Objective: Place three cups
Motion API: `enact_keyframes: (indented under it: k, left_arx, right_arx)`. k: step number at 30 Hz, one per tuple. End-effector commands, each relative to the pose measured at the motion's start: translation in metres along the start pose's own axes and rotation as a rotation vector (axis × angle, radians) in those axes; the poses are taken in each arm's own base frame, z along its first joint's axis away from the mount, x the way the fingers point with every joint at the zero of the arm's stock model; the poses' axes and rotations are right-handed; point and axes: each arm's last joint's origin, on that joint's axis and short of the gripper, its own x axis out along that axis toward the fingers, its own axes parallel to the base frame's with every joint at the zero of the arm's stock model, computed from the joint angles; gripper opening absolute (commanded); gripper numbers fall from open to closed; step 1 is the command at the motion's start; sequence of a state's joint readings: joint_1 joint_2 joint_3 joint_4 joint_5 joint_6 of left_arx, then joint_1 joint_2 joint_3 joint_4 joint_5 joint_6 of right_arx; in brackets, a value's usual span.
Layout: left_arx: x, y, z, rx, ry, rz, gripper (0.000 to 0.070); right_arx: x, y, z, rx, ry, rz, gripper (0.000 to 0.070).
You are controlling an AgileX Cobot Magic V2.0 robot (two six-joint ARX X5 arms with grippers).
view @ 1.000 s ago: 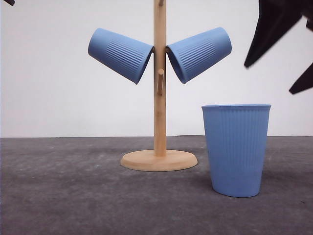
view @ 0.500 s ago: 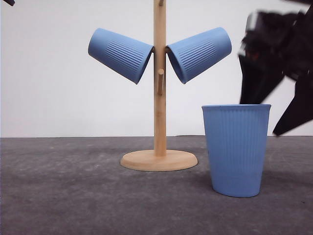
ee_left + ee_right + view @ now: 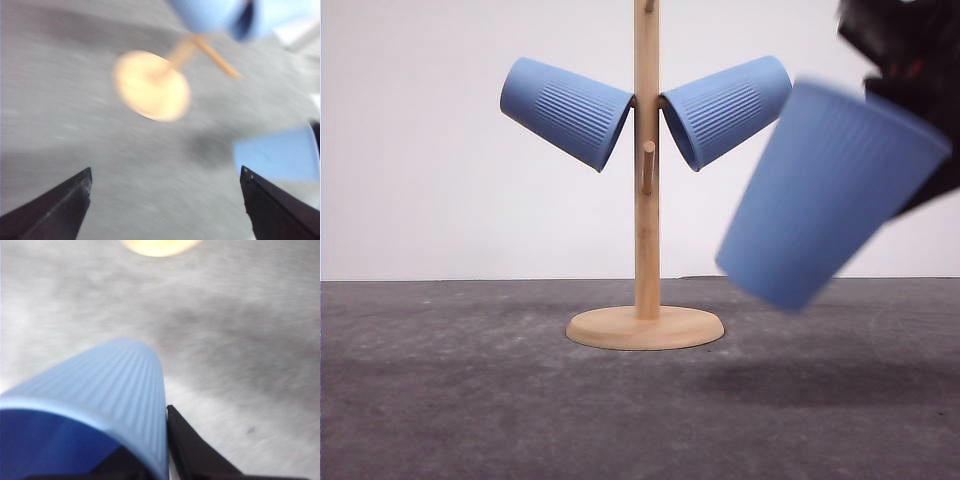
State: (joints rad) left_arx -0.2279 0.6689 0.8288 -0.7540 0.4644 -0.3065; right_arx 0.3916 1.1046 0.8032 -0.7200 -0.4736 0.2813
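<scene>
Two light-blue ribbed cups hang mouth-inward on the wooden stand (image 3: 646, 200), one on its left peg (image 3: 565, 110) and one on its right peg (image 3: 728, 108). The third cup (image 3: 830, 195) is in the air to the right of the stand, tilted with its bottom down-left and blurred by motion. My right gripper (image 3: 923, 115) is shut on its rim; in the right wrist view a finger (image 3: 192, 442) presses the outside of the cup (image 3: 107, 390). My left gripper (image 3: 167, 215) is open and holds nothing, high above the stand's base (image 3: 150, 85).
The stand's round wooden base (image 3: 645, 327) rests on the dark grey table (image 3: 470, 390). A short free peg (image 3: 648, 165) sticks out of the post toward the front, below the hung cups. A white wall closes the back.
My right gripper came down onto the cup standing at the right, shut on its rim and lifted it off the table, tilting it. The two hung cups have not moved.
</scene>
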Motion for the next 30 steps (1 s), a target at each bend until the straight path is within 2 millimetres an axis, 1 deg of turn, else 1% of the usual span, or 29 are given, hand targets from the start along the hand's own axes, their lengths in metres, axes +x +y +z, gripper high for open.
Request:
enact_keyframes:
  k: [1,4,6,12,15,16,18,19,24,30]
  left_arx:
    - [0.004,-0.003,0.003,0.027,0.016,-0.061,0.0551]
    - [0.014,-0.005,0.006,0.058,0.073,-0.159,0.0552]
    - [0.025,-0.006,0.007,0.082,0.128,-0.248,0.0554]
    - [0.063,-0.014,0.011,0.128,0.282,-0.557,0.0558]
    - [0.081,-0.02,0.012,0.151,0.325,-0.671,0.0571]
    - [0.087,-0.022,0.012,0.16,0.334,-0.701,0.0598]
    - [0.097,-0.027,0.012,0.183,0.347,-0.763,0.0684]
    - [0.101,-0.029,0.011,0.195,0.352,-0.788,0.07]
    - [0.118,-0.044,0.007,0.252,0.372,-0.866,0.07]
    - [0.129,-0.062,-0.005,0.297,0.422,-0.937,0.07]
  right_arx:
    - [-0.006,0.007,0.005,-0.04,0.011,0.058,0.0]
    - [-0.012,0.015,0.006,-0.054,0.06,0.193,0.0]
    - [-0.015,0.02,0.007,-0.065,0.072,0.284,0.0]
    - [-0.017,0.028,0.007,-0.085,0.114,0.474,0.0]
    - [-0.018,0.032,0.006,-0.092,0.142,0.555,0.0]
    - [-0.018,0.033,0.005,-0.096,0.151,0.57,0.0]
    - [-0.016,0.036,0.004,-0.103,0.165,0.583,0.0]
    - [-0.016,0.037,0.003,-0.107,0.171,0.586,0.0]
    - [-0.013,0.045,-0.001,-0.134,0.204,0.602,0.0]
    - [-0.008,0.052,-0.004,-0.141,0.243,0.614,0.0]
